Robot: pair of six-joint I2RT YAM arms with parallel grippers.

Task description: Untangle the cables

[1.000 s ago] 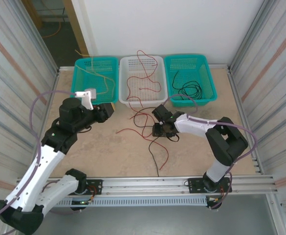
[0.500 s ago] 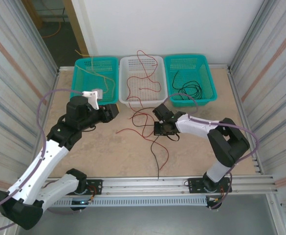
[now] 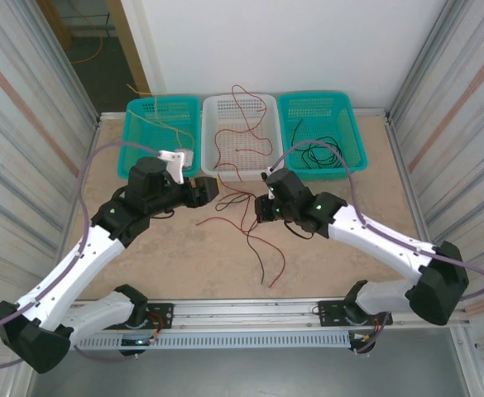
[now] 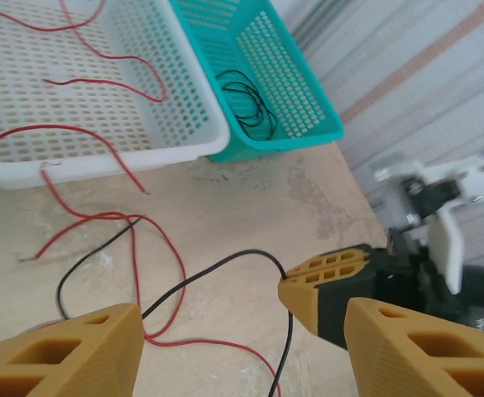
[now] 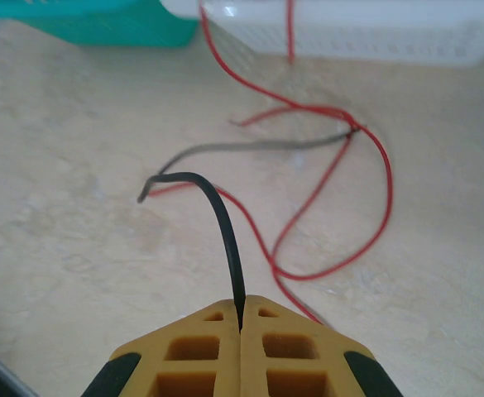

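- Fingers first: my right gripper (image 5: 240, 318) is pinched tight on a black cable (image 5: 225, 223), and my left gripper (image 4: 242, 331) hangs spread wide beside it, holding nothing.
- Across the table (image 3: 184, 256), the loose tangle lies mid-surface, near the white basket (image 3: 240, 172).
- On the right, the teal basket (image 3: 353, 161) holds black coils (image 3: 320, 153).
- One red cable (image 5: 366, 223) loops across my black one.
- By my judgement, the step in hand is drawing black free of red. The next move calls for my left to close on the black cable and take it over as my right opens.
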